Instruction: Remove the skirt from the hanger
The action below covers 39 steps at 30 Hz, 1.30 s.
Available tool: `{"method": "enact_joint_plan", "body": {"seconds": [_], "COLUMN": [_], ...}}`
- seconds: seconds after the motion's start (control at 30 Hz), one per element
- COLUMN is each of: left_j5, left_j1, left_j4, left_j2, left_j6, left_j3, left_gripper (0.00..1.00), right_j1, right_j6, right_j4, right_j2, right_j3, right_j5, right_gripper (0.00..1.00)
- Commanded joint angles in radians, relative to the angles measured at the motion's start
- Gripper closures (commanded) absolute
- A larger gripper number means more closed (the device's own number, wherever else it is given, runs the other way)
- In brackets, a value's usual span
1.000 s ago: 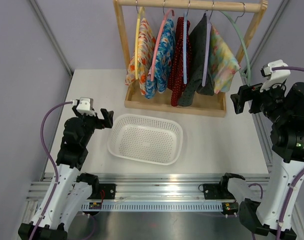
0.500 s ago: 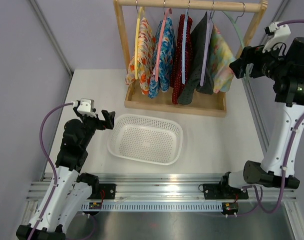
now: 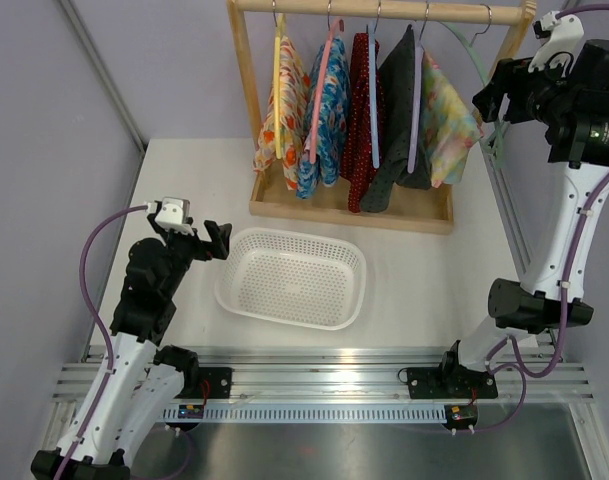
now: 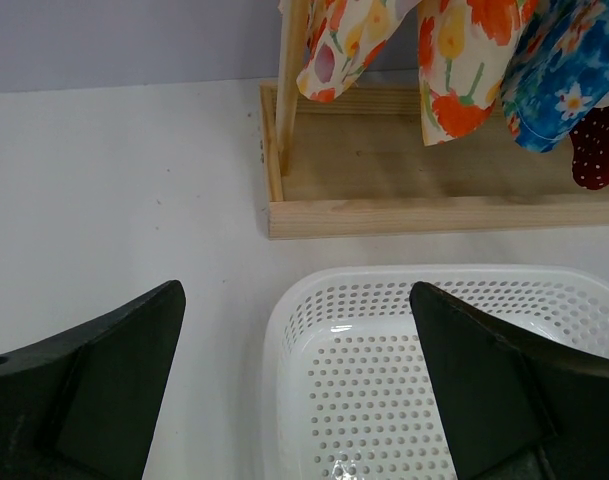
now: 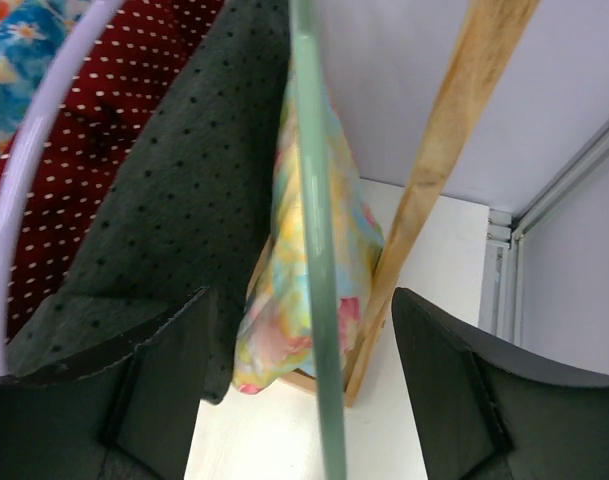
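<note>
Several skirts hang on hangers from a wooden rack (image 3: 384, 10). The rightmost is a pastel yellow-pink skirt (image 3: 446, 120) on a pale green hanger (image 3: 481, 70). My right gripper (image 3: 489, 98) is raised beside it, open. In the right wrist view the green hanger (image 5: 314, 250) runs straight between my open fingers (image 5: 302, 300), with the pastel skirt (image 5: 269, 340) just behind it; I cannot tell if the fingers touch it. My left gripper (image 3: 222, 240) is open and empty, low by the basket's left end (image 4: 296, 290).
A white perforated basket (image 3: 234, 290) sits in front of the rack; its rim shows in the left wrist view (image 4: 284, 320). Orange floral (image 3: 284, 110), blue floral (image 3: 329, 120), red dotted (image 3: 362, 120) and dark grey (image 3: 396, 130) skirts hang left of the pastel one. The rack post (image 5: 454, 150) stands right of the hanger.
My right arm has moved back from beside the rack's right end to the green hanger near the rail. The left arm has barely moved.
</note>
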<state>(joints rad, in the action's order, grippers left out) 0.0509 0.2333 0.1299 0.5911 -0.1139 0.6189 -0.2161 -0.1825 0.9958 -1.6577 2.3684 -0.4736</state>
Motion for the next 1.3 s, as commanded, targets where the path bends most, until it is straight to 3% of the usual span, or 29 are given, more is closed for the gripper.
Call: {"method": "enact_joint_plan", "body": {"seconds": [0.0, 0.23, 0.37, 0.43, 0.47, 0.8, 0.93, 1.1, 1.27], "left_j5": [0.007, 0.009, 0.009, 0.010, 0.010, 0.104, 0.162, 0.208, 0.315], "left_j1": [0.004, 0.004, 0.004, 0.004, 0.004, 0.004, 0.004, 0.004, 0.011], "left_j4": [-0.033, -0.029, -0.030, -0.030, -0.029, -0.052, -0.067, -0.093, -0.150], "left_j2": [0.007, 0.016, 0.016, 0.019, 0.019, 0.012, 0.010, 0.015, 0.018], "left_j6": [0.005, 0.006, 0.008, 0.008, 0.010, 0.005, -0.001, -0.024, -0.064], "left_j3": [0.042, 0.045, 0.044, 0.044, 0.044, 0.039, 0.036, 0.030, 0.019], "left_gripper": [0.01, 0.01, 0.01, 0.01, 0.01, 0.01, 0.01, 0.01, 0.01], "right_j1": [-0.003, -0.003, -0.003, -0.003, -0.003, -0.003, -0.003, -0.003, -0.003], "right_j6": [-0.037, -0.063, -0.066, -0.061, -0.052, 0.041, 0.054, 0.028, -0.024], "right_j4": [-0.011, 0.018, 0.024, 0.021, 0.018, -0.081, -0.187, -0.163, -0.178], "right_j2": [-0.046, -0.134, -0.148, -0.143, -0.137, -0.016, 0.116, 0.185, 0.334], "right_j3": [0.067, 0.104, 0.111, 0.117, 0.123, 0.135, 0.008, -0.052, -0.253], "right_j5": [0.072, -0.053, -0.069, -0.079, -0.077, -0.004, 0.029, 0.052, 0.081], "right_gripper": [0.23, 0.50, 0.75, 0.97, 1.00, 1.00, 1.00, 1.00, 1.00]}}
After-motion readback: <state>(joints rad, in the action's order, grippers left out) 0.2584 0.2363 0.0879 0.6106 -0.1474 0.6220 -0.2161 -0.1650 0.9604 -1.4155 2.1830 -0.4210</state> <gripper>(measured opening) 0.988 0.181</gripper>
